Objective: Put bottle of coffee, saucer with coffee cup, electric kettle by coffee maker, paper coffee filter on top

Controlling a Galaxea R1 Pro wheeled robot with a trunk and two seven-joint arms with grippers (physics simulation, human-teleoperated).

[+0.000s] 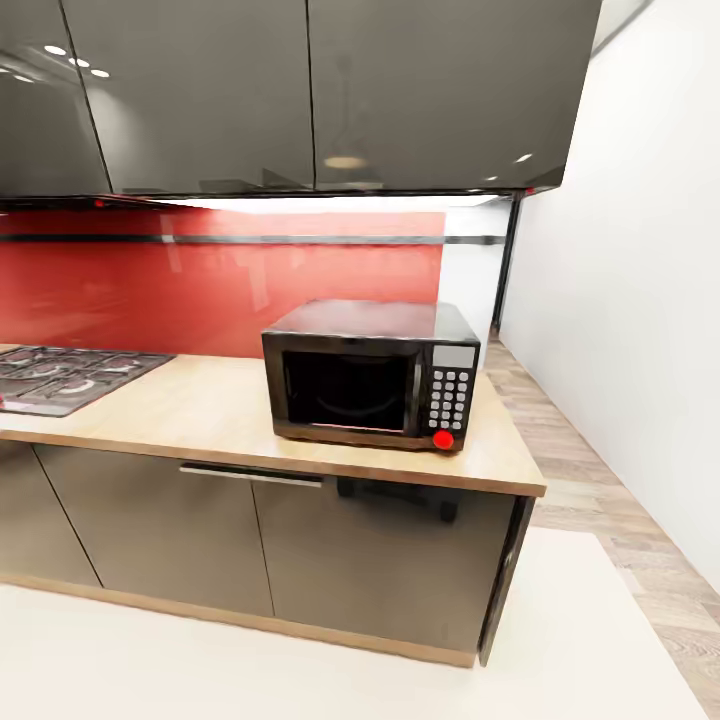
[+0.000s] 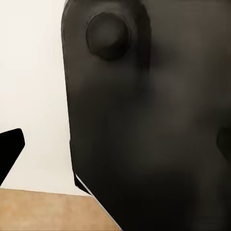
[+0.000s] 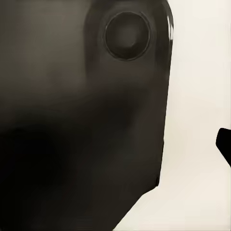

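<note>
Kitchen surroundings are being shown in the head view: glossy dark grey wall cabinets [image 1: 300,90] are hanging above a red backsplash [image 1: 200,290], and the kitchen countertop [image 1: 200,410] of light wood grain is running from the left edge of the picture to its own right end, where a pale floor and a white wall [image 1: 630,300] are being seen. At the far left of the countertop, a gas hob [image 1: 60,375] with dark grates is being shown, cut by the picture's edge. Bare wood is lying between the hob and a black microwave [image 1: 372,375], which is standing near the countertop's right end, close to the front edge, with a keypad and a red knob on its right side. Grey cabinet fronts [image 1: 250,530] with a bar handle are being seen under the worktop.

In the left wrist view, a blurred dark rounded body [image 2: 144,120] is being seen very close, with a strip of wood-tone surface beside it. In the right wrist view, a similar dark body [image 3: 82,110] is being shown against a pale ground. The fingers of both grippers are open.
</note>
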